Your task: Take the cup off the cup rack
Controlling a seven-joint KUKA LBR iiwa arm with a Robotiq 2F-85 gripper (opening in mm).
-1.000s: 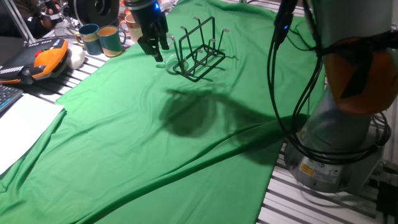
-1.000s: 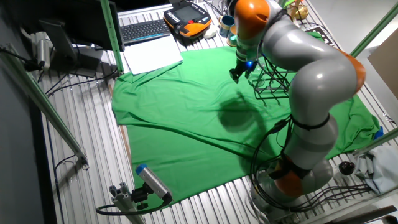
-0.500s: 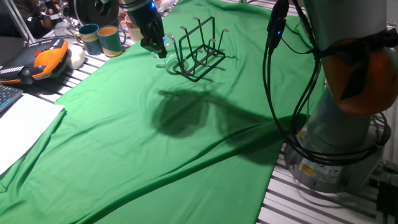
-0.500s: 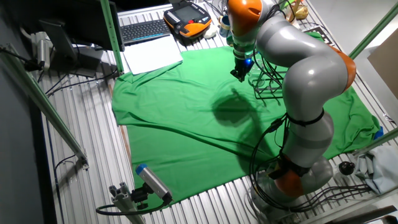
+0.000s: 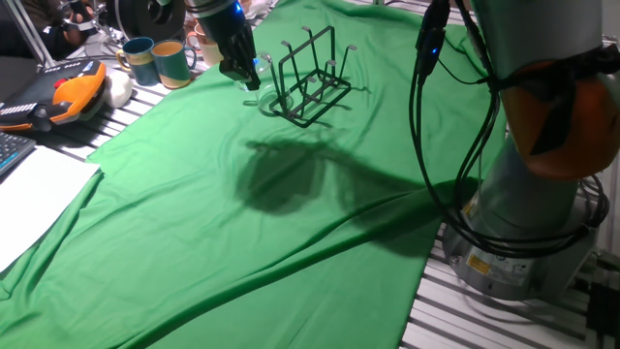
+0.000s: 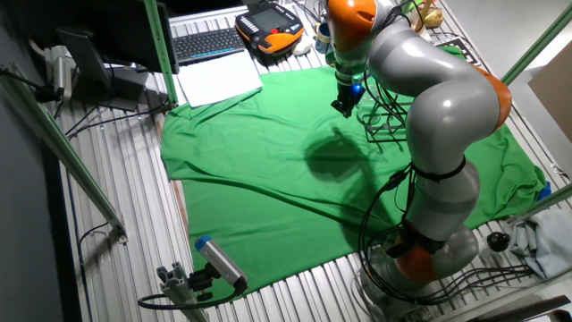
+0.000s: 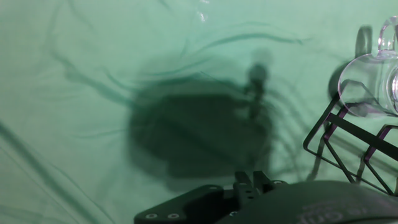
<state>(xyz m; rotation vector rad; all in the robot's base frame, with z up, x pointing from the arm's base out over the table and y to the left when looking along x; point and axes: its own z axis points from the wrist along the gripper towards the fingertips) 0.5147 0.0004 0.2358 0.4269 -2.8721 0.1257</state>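
Observation:
The cup rack is a black wire frame with upright prongs on the green cloth at the back. The cup, clear glass with a side handle, sits at the rack's corner in the hand view, at the right edge. In one fixed view the cup shows as a faint ring at the rack's left end. My gripper hangs just left of the rack, above the cloth, with nothing between its fingers; it is shut. In the other fixed view my gripper is beside the rack. The hand view shows the fingertips at the bottom.
Two teal-and-tan mugs stand beyond the cloth's back left edge, near an orange pendant. A white sheet lies at the left. The arm's base and its cables stand at the right.
Over the last second the hand turned. In the last half second nothing moved. The cup stayed at the rack.

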